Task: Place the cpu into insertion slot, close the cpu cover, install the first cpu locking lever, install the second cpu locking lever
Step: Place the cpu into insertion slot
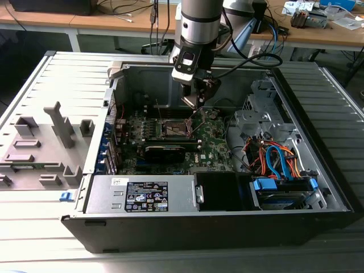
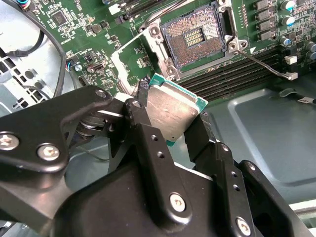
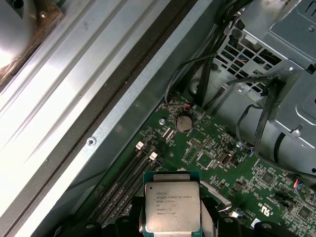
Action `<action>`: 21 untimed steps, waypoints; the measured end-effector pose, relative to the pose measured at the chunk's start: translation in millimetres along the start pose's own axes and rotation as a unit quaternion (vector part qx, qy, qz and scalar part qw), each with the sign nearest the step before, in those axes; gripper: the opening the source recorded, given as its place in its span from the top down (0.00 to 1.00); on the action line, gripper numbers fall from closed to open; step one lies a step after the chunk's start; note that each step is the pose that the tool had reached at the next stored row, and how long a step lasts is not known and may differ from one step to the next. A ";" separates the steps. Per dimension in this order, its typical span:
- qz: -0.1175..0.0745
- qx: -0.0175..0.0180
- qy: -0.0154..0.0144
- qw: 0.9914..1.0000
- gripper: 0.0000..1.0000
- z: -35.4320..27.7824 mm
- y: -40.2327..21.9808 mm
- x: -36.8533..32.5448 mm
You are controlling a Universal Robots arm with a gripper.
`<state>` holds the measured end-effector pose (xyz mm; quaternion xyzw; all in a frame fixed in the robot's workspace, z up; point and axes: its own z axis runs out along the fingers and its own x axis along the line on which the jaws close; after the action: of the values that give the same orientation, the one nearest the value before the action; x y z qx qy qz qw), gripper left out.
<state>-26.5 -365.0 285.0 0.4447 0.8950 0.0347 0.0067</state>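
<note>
My gripper (image 2: 172, 114) is shut on the cpu (image 2: 174, 109), a small flat square chip with a silver-grey top and green edge, pinched between the two black fingers (image 2: 148, 133). In the first wrist view the cpu (image 3: 172, 206) shows its printed top between the fingers. The insertion slot (image 2: 195, 35) lies open, its dark pin field exposed. The silvery cpu cover (image 2: 134, 57) is swung up beside the slot. A thin locking lever (image 2: 264, 63) sticks out along the board. In the exterior view the gripper (image 1: 197, 101) hangs a little above the slot (image 1: 173, 129), toward that view's right.
The open computer case (image 1: 318, 187) walls in the green motherboard (image 1: 213, 145). A long black card (image 1: 168, 149), the power supply (image 1: 142, 194) and a drive cage with orange and blue cables (image 1: 278, 159) crowd the case. Black memory slots (image 2: 232, 74) run beside the socket.
</note>
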 end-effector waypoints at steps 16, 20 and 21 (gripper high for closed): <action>0.006 0.000 0.000 1.000 0.45 1.7 -0.1 0.0; 0.007 0.000 0.000 1.000 0.45 1.8 -0.1 0.0; 0.007 0.000 -0.001 1.000 0.45 1.8 -0.1 -0.1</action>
<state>-26.5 -365.0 283.2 0.4510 0.8918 0.0345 0.0071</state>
